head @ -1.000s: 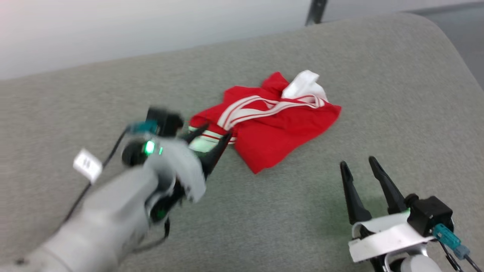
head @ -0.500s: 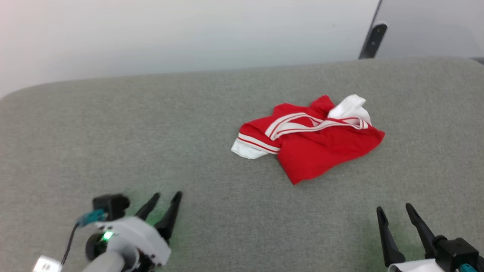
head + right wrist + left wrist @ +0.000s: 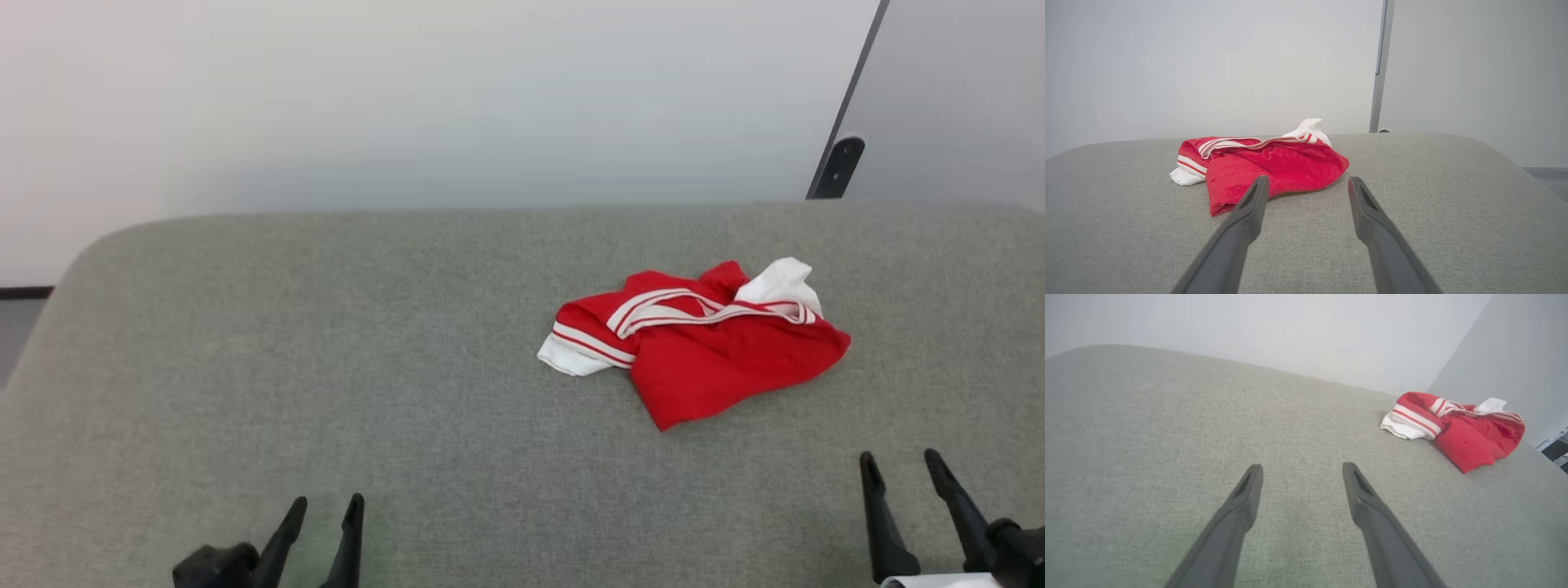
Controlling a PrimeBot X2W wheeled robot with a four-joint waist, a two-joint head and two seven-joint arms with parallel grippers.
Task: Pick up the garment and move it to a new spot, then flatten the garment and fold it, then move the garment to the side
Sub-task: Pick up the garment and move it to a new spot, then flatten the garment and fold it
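The garment [image 3: 702,343] lies in a folded, bunched heap on the grey cushioned surface [image 3: 326,367], right of centre: red cloth, white sleeve ends, red-and-white striped trim. It also appears in the left wrist view as the garment [image 3: 1457,424] at the far right, and in the right wrist view as the garment [image 3: 1265,163] just beyond the fingertips. My left gripper [image 3: 325,506] stands open at the lower left, far from the cloth, empty. My right gripper [image 3: 900,462] is open at the lower right, empty, a short way in front of the garment. Both own-view grippers [image 3: 1300,469] [image 3: 1306,181] show parted fingers.
A pale wall [image 3: 408,98] rises behind the surface, with a dark vertical post [image 3: 841,155] at the back right. The surface's rounded left edge [image 3: 49,302] drops off to the floor.
The camera has tilted and turned, shifting the whole picture. My left arm has pulled back from the garment's white sleeve end to the lower left. The garment lies as before.
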